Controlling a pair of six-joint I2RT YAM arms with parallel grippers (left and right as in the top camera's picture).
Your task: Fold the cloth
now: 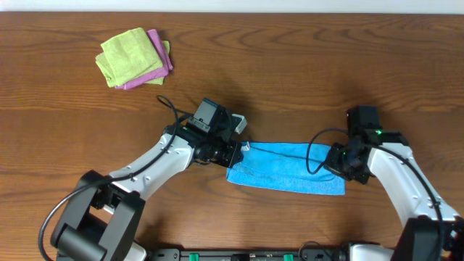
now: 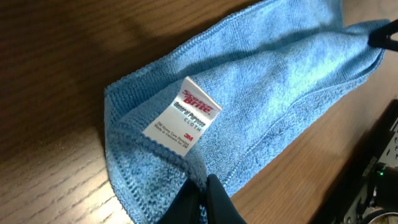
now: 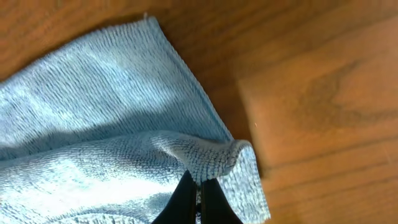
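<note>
Brown wood grain ran across the desk [image 1: 304, 65], bare except for a few pieces of fabric. Toward the near edge, between the two arms, the bright blue cloth [image 1: 286, 168] lay as a long narrow band, slightly slanted, with its layers doubled along the near side in the left wrist view. The left end effector [image 1: 230, 154] sat at the band's left end with its fingers together, clamped on the stitched corner [image 2: 202, 193] just below the white tag [image 2: 183, 118], which lay flat on the blue pile with its print facing up. The right end effector [image 1: 341, 165] sat at the opposite end, also pinched shut on the cloth – its black tips [image 3: 199, 190] nipped a small raised ridge of fabric near the corner, while the rest stayed flat on the wood. Far off at the back left of the desk, well apart from all this, a folded lime-green cloth [image 1: 125, 54] rested on top of a pink cloth [image 1: 158, 61].
</note>
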